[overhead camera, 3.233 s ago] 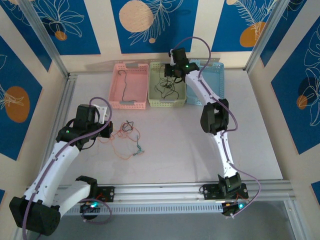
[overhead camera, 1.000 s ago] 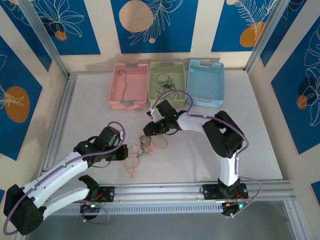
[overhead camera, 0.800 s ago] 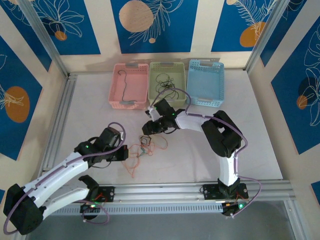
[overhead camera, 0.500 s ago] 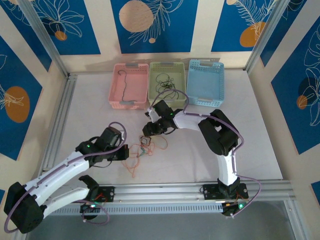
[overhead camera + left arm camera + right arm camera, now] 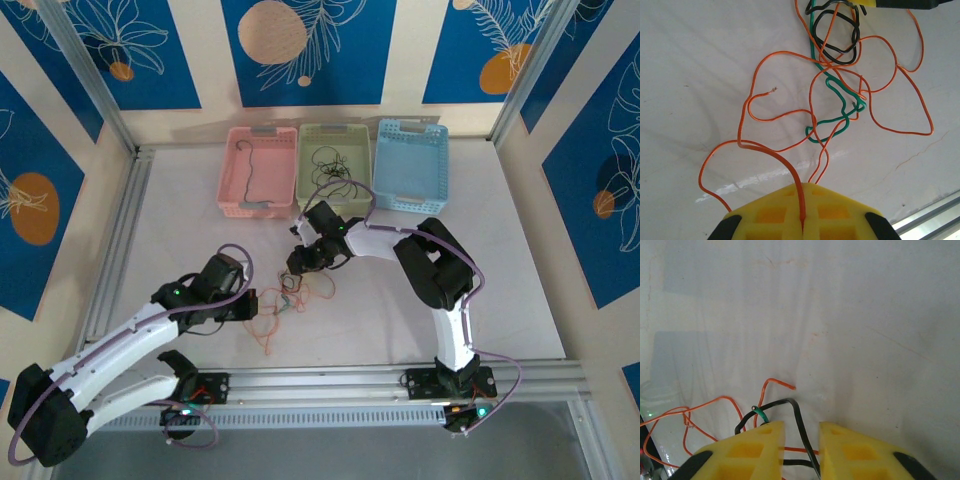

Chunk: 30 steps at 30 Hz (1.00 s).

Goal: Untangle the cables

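A small tangle of thin wires (image 5: 289, 296) lies on the white table between my grippers. In the left wrist view an orange wire (image 5: 790, 172) loops widely round a green wire (image 5: 832, 132) and a black wire (image 5: 840, 50). My left gripper (image 5: 803, 222) (image 5: 250, 303) is shut on the orange wire, which runs into the seam between its yellow pads. My right gripper (image 5: 802, 432) (image 5: 297, 263) is open at the tangle's far side. The black wire (image 5: 800, 425) passes between its fingers, and a green wire end (image 5: 760, 414) and an orange end (image 5: 772, 385) lie just ahead.
Three baskets stand at the back: pink (image 5: 228, 170) holding one black wire (image 5: 247, 168), green (image 5: 301, 170) holding a few black wires (image 5: 330, 165), and blue (image 5: 410, 165). An aluminium rail (image 5: 330, 378) runs along the near edge.
The right arm has come down from the green basket to the tangle. The left gripper has moved nearer and rightward with the orange wire. Over the last second both barely shifted.
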Available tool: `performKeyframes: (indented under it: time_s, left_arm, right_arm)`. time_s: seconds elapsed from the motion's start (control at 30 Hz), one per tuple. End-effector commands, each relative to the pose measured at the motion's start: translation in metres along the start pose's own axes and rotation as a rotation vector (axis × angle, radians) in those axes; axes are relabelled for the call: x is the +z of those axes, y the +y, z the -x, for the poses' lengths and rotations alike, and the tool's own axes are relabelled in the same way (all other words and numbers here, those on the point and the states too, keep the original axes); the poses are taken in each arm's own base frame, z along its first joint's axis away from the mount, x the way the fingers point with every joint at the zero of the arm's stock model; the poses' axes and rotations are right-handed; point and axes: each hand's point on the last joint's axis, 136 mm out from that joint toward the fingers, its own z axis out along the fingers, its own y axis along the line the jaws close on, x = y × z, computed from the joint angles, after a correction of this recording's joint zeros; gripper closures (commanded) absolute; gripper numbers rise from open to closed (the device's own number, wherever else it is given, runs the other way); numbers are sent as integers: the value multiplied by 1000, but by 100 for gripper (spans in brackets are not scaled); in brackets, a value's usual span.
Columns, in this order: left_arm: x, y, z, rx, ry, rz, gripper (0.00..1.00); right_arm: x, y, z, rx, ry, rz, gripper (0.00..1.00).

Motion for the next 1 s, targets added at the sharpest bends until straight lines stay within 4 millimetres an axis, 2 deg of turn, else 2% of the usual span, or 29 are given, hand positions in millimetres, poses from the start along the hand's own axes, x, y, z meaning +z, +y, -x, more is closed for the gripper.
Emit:
performKeyframes:
  time_s: [0.0,0.17,0.3,0.4,0.5,0.6,0.7,0.77,0.87,0.97]
  left_arm:
    - [2,2,-3,9,3,13,100]
    - [5,5,-3,9,4,25,100]
    - [6,6,-3,6,0,27,100]
    - [6,5,-2,7,-3,27,100]
    - [6,5,-2,6,-3,25,100]
    - [7,6,-3,7,-3,26,100]
    - [6,6,-2,10,-5,28,100]
    - [6,6,-3,11,-6,27,100]
    - [7,7,-3,10,-6,27,100]
    - [8,7,-3,14,-3,27,100]
  right_arm:
    - [4,5,-1,1,24,18,82]
    - [-6,11,1,-17,-14,27,99]
    - [-32,10,10,-37,-111,-21,100]
    - [-65,7,24,-60,-229,-83,100]
    - [-110,-2,44,-82,-380,-177,100]
    - [-160,-10,65,-94,-532,-264,100]
    - [-219,-24,84,-59,-697,-366,100]
    - [-256,-31,95,-19,-794,-362,100]
    - [-289,-33,109,7,-865,-333,100]
    - [-300,-38,120,18,-871,-362,100]
